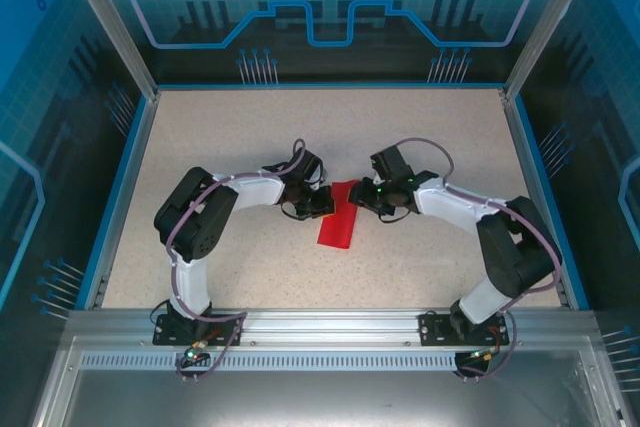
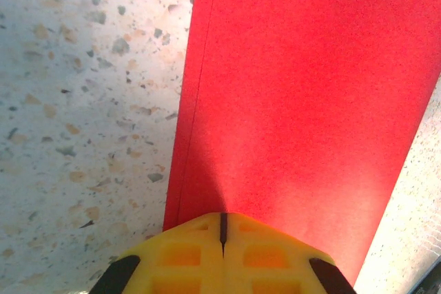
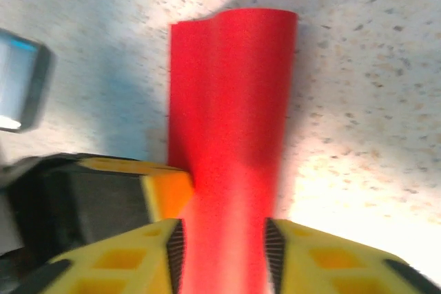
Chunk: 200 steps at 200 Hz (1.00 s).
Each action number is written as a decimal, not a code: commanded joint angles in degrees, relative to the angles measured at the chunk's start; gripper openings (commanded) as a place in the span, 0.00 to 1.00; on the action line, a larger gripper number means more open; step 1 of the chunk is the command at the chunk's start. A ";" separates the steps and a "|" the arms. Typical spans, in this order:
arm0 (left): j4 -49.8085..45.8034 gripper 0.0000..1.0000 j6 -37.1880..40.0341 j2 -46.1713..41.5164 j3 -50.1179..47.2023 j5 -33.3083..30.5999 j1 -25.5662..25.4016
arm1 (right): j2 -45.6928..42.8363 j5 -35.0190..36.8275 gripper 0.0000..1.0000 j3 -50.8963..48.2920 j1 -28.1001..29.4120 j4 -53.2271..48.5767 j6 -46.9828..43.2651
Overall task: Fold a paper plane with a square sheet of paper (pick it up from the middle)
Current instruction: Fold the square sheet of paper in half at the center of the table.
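Yellow fingers (image 3: 224, 256) of the right arm close around the bulging folded red paper (image 1: 337, 217) mid-desk (image 1: 430, 127), while the left fingers (image 2: 222, 235), shut tight, press its edge; a crooked pinch might crease it wrong.

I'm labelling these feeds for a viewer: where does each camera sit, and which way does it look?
Top external: above and behind the bases, looking down on table, both arms, red paper.
Left wrist: on the left arm, looking past shut left pincer along the paper.
Right wrist: looking past right pincer, paper between its fingers.
All share the paper.
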 commanded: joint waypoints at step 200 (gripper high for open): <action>-4.56 0.00 1.38 1.96 -0.52 -3.65 -0.42 | 7.33 -17.82 0.08 -10.28 -3.49 19.38 1.04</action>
